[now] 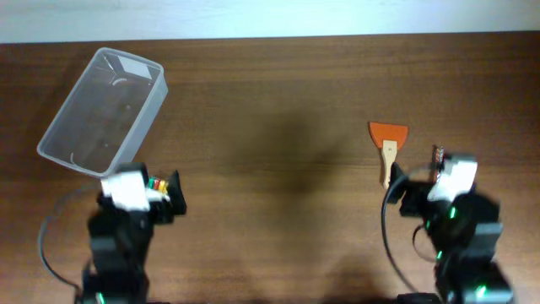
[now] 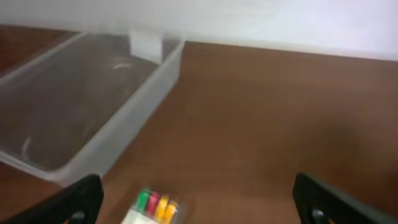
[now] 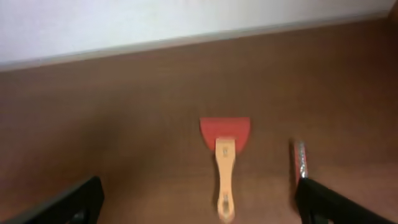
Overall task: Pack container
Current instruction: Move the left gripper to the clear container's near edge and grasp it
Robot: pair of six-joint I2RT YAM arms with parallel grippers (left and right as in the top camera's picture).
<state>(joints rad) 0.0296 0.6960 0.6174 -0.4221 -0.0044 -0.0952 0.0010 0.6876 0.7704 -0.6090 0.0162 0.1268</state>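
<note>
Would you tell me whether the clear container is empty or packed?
Empty: the container shows only bare floor, overhead and from the left wrist.

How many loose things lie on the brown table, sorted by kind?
Clear plastic rectangular container: 1
Orange scraper with pale wooden handle: 1
Small pack of green, red, yellow and orange sticks: 1
Thin silvery stick: 1
Total: 4

Overhead, low left wrist: shared container (image 1: 101, 108)
</note>
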